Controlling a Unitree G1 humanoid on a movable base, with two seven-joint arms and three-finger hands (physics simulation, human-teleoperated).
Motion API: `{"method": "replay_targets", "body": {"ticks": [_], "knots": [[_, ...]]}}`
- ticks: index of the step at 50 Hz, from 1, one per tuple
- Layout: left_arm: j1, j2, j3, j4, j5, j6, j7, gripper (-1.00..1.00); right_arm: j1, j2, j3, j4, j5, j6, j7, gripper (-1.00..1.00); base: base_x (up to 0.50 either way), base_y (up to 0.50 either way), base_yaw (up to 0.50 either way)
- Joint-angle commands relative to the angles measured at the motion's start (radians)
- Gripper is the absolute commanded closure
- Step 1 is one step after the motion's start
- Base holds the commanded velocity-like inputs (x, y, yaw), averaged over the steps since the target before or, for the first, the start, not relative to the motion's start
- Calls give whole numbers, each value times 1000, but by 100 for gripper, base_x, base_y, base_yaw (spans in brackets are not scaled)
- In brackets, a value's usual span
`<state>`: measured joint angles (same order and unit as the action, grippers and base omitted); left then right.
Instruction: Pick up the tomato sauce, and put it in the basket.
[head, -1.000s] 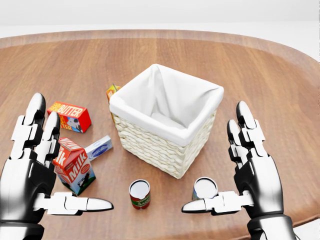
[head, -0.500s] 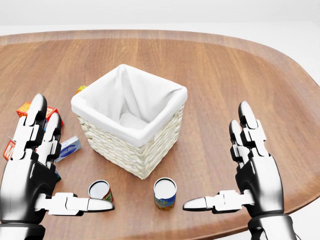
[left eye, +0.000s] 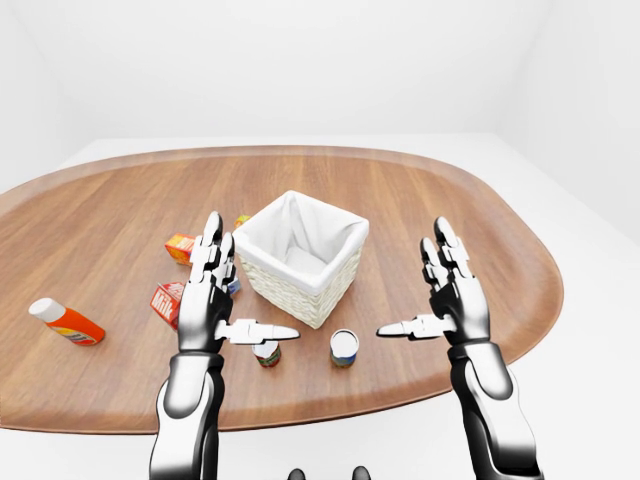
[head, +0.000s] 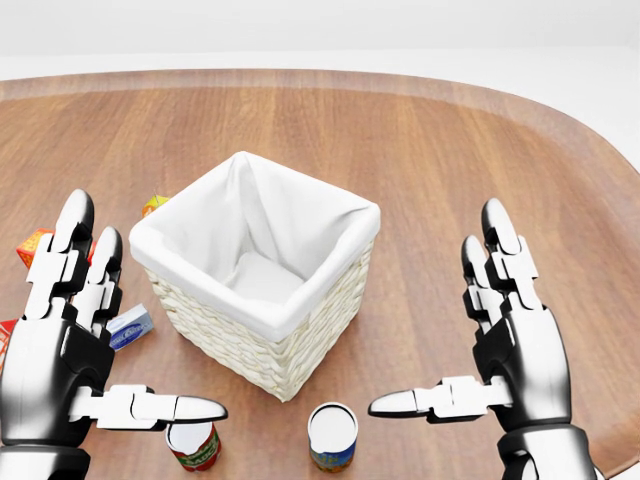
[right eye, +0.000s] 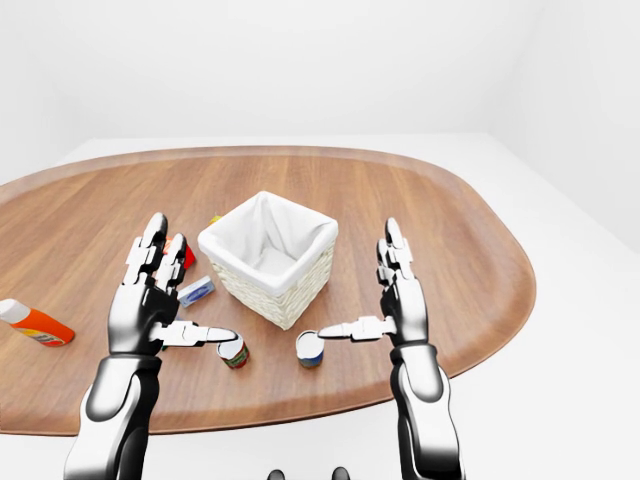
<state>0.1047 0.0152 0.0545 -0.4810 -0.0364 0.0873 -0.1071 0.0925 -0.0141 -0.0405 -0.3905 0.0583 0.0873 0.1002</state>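
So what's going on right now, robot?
Both hands open, left hand, right hand. Red-labelled can untouched. Basket beside blue-labelled can.

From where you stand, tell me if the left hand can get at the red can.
Probably yes. The red can stands just under the open left hand, below its thumb, with nothing between them; the basket sits clear to the right.

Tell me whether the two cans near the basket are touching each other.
Apart. In the head view, bare wood shows between the red-labelled can and the blue-labelled can, both below the basket; the left-eye view shows the same gap.
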Motion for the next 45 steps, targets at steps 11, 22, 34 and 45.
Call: {"method": "replay_targets", "body": {"ticks": [11, 22, 34, 45], "knots": [[-22, 0, 9, 78, -8, 0, 4, -100, -6, 0, -4, 8, 2, 0, -4, -100, 0, 0, 0], [-42, 4, 12, 159, -18, 0, 9, -100, -3, 0, -1, 15, 2, 0, -4, -100, 0, 0, 0], [-62, 8, 18, 242, -22, -34, 7, -100, -6, 1, 1, 36, 1, 0, -6, -100, 0, 0, 0], [-123, 15, 23, 476, -14, -175, 14, -100, -21, -2, -9, 74, 5, 0, -7, -100, 0, 0, 0]]}}
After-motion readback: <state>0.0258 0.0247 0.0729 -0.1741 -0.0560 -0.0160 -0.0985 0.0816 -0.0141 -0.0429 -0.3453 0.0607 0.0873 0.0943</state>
